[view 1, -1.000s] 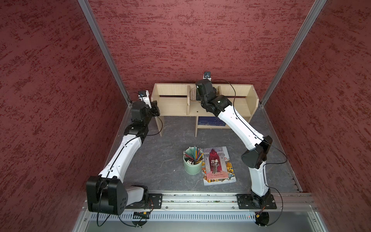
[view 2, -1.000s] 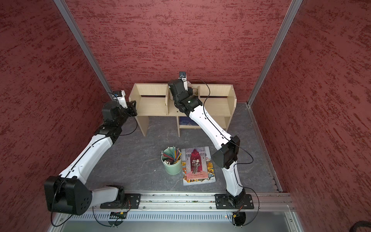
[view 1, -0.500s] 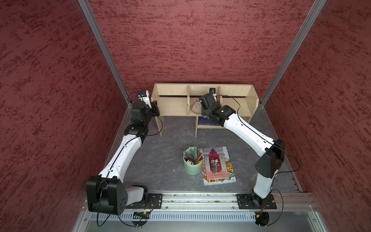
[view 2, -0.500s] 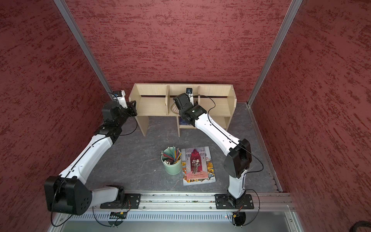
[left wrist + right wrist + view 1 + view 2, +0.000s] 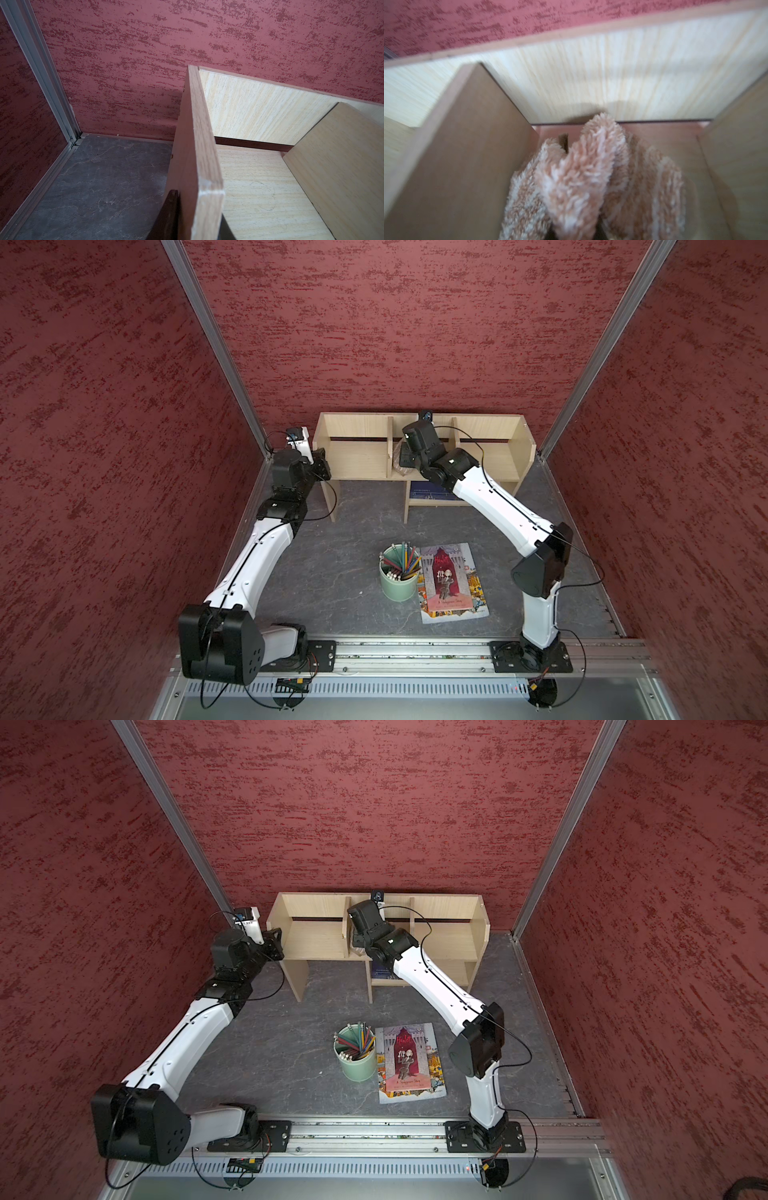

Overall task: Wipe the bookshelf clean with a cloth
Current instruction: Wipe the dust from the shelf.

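R hand (image 5: 575,230) clenched on cloth (image 5: 581,176), inside mid bay of shelf (image 5: 357,427). Cloth sticks out ahead of hand toward back panel (image 5: 591,72), just beside L divider (image 5: 467,145); R divider (image 5: 737,145) apart. Floor contact: can't tell. L hand (image 5: 197,226) grips outer side panel (image 5: 197,145), bracing imo. Wipe = R arm's job, free room to its right.

White arm links (image 5: 266,556), black joints (image 5: 220,647), thin black cables (image 5: 336,502), perhaps screws (image 5: 329,654)
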